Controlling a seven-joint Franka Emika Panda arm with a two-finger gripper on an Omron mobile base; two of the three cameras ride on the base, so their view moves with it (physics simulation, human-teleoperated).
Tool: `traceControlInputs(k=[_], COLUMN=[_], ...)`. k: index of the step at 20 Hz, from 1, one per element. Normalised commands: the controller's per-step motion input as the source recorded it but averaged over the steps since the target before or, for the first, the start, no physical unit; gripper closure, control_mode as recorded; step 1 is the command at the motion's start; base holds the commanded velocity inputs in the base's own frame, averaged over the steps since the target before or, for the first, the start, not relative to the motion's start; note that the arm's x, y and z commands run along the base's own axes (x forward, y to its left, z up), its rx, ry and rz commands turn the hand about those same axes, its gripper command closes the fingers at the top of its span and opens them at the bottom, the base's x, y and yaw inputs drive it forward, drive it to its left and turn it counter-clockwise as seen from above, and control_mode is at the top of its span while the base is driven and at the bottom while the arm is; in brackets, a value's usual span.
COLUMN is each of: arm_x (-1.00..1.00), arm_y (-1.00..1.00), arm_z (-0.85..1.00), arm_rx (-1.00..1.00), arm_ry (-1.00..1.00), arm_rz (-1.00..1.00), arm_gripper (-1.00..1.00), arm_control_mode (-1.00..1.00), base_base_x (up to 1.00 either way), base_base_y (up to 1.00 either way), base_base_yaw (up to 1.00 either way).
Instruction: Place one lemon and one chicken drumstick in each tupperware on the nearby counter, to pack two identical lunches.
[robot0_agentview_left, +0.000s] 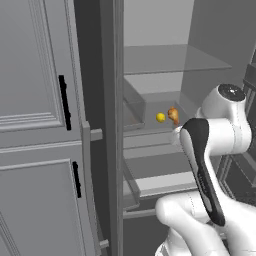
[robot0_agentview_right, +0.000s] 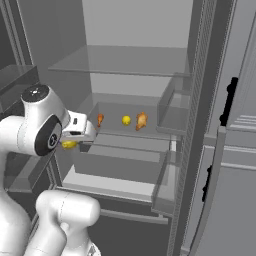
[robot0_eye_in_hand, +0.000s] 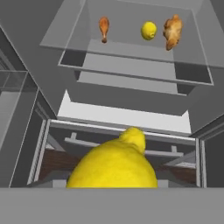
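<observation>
**Lemon pinched in pincer, open fridge ahead**

Left base view: white arm (robot0_agentview_left: 210, 150) rising from lower right, in front of open fridge. On glass shelf (robot0_agentview_left: 165, 60) level below, a second lemon (robot0_agentview_left: 160, 117) sitting just beside an orange-brown piece of meat (robot0_agentview_left: 173, 115), apart, not touching. Grey cabinet doors w/ black handles (robot0_agentview_left: 64, 101) at left. Fridge door edge (robot0_agentview_left: 111, 125) standing between cabinets and fridge interior. Pincer itself hidden behind arm here.

Right base view: arm coming up from lower left, wrist pointing right toward fridge. Pincer (robot0_agentview_right: 75, 142) low beside wrist, w/ yellow of the held lemon (robot0_agentview_right: 69, 144) peeking out under it. Deeper in, on mid shelf (robot0_agentview_right: 125, 134): small chicken drumstick (robot0_agentview_right: 100, 119) at left, second lemon (robot0_agentview_right: 126, 120) in middle, bigger meat piece (robot0_agentview_right: 142, 120) at right, all three in a row, each apart from the next. Clear door bins (robot0_agentview_right: 172, 107) on right side of fridge. Closed cabinet door w/ black handle (robot0_agentview_right: 230, 102) at far right.

Hand view: held lemon (robot0_eye_in_hand: 114, 166) large at bottom centre, nub end up, pinched by pincer; finger tips covered by fruit, so contact points can't be made out. Above it, clear drawer (robot0_eye_in_hand: 131, 74) w/ same three items seen through it: chicken drumstick (robot0_eye_in_hand: 103, 27) left, second lemon (robot0_eye_in_hand: 148, 30) centre, meat piece (robot0_eye_in_hand: 172, 31) right. White shelf ledge (robot0_eye_in_hand: 122, 116) below drawer, dark lower compartment beneath that.
</observation>
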Motion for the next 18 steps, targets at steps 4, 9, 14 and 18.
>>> traceControlInputs(k=[4,9,14,18], arm_x=[-0.98,-0.80,-0.13,0.00], arm_y=[0.15,-0.06,-0.01,0.00], arm_z=[-0.20,-0.20,-0.07,0.00], arm_rx=[0.00,0.01,0.00,0.00], arm_ry=[0.00,-0.01,0.00,0.00], arm_rz=[0.01,0.00,0.00,0.00], arm_gripper=[1.00,1.00,1.00,1.00], arm_control_mode=[-1.00,-1.00,-1.00,-1.00], base_base_x=[0.00,0.00,0.00,0.00], base_base_y=[0.00,0.00,0.00,0.00], base_base_yaw=[0.00,0.00,0.00,0.00])
